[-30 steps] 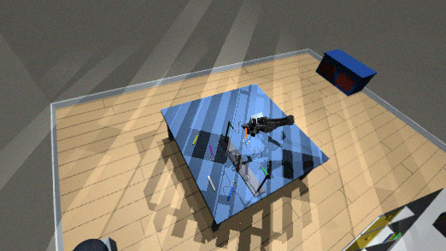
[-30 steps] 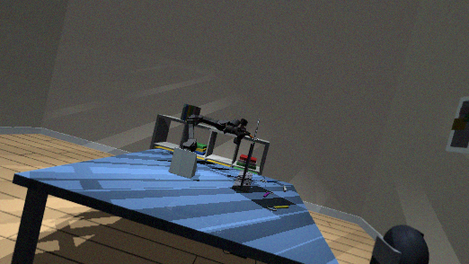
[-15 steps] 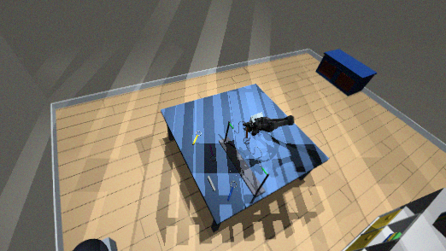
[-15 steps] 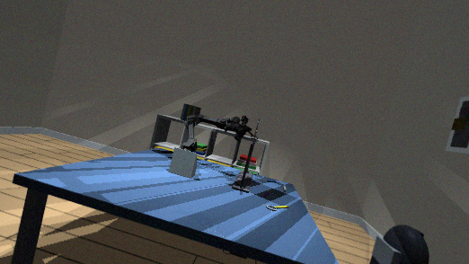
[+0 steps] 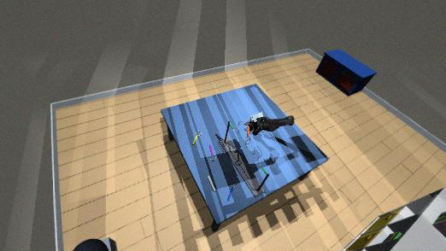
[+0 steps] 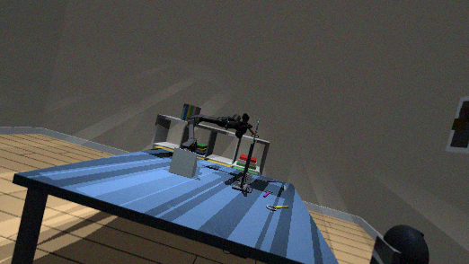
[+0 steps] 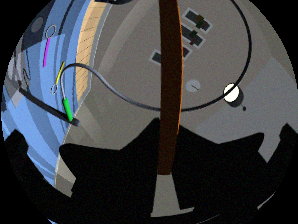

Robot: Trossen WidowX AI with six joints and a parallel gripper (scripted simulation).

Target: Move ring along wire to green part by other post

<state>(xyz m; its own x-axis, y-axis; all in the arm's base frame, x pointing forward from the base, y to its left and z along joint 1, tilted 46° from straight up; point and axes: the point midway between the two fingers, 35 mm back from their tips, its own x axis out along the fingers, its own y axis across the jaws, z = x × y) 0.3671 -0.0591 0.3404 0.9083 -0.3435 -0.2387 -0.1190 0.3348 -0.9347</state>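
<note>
My gripper [image 5: 249, 125] [image 7: 160, 121] is shut on the orange handle [image 5: 248, 131] [image 6: 252, 131] [image 7: 171, 70], above the table. The ring [image 5: 248, 141] hangs below the handle in the top view, nearer to one post than to the other; it is outside the wrist view. Whether it touches the grey wire [image 7: 250, 45] cannot be told. The wire passes behind the handle in the wrist view. One post [image 5: 226, 133] [image 6: 248, 163] [image 7: 47, 109] has a green part [image 5: 231, 125] [image 7: 68, 109] at its top. The other post [image 5: 263, 182] has its green part [image 5: 264, 171] too.
Loose yellow [image 5: 195, 139] [image 6: 281, 206] [image 7: 60, 73], magenta [image 5: 211, 150] [image 6: 267, 194] [image 7: 46, 52], white [image 5: 211, 183] and blue [image 5: 231, 193] handles lie on the blue table [image 5: 188, 112] [image 6: 112, 193] beyond the grey base. A pale block [image 6: 183, 162] stands near the arm.
</note>
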